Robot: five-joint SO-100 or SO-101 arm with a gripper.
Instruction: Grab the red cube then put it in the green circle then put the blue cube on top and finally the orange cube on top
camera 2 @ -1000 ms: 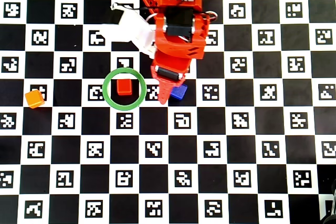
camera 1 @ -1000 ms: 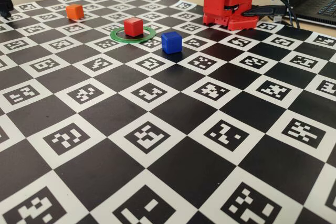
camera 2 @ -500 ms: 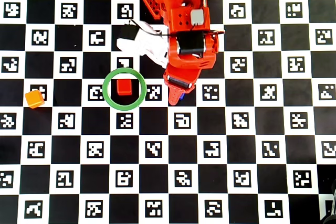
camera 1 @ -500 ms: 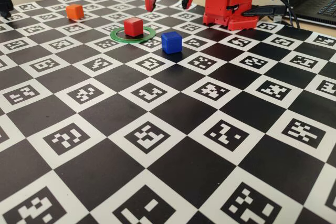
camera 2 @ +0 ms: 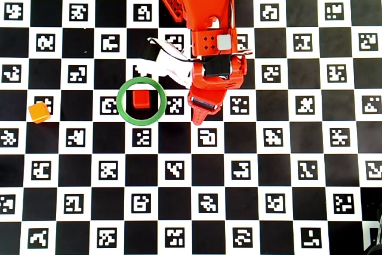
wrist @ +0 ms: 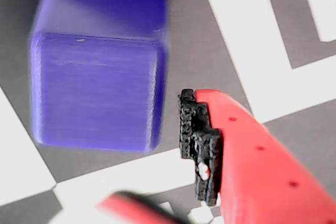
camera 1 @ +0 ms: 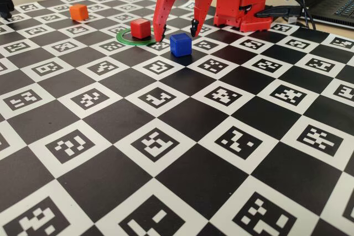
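- orange cube [camera 1: 79,12] far left in the fixed view, sitting on the checkerboard marker mat [camera 1: 182,153] that covers the counter, well apart from everything else; same in the overhead view [camera 2: 39,112].
- green circle [camera 1: 123,38] flat on the mat, red cube [camera 1: 140,28] inside it; overhead view shows the cube [camera 2: 141,98] a bit above ring centre, not touching the ring [camera 2: 121,107].
- end effector [camera 1: 178,31] is right of the ring, fingers spread apart and pointing down, one tip near the ring's right edge, the other just behind the blue cube.
- blue cube [camera 1: 180,44] on the mat just right of the ring, between and slightly in front of the two tips, not gripped.
- wrist view: blue cube [wrist: 97,69] fills the upper left, red finger with black pad [wrist: 199,145] beside its right face, small gap, no contact.
- overhead view: arm [camera 2: 209,34] hides the blue cube entirely.
- arm base [camera 1: 243,1] at the back right of the fixed view.
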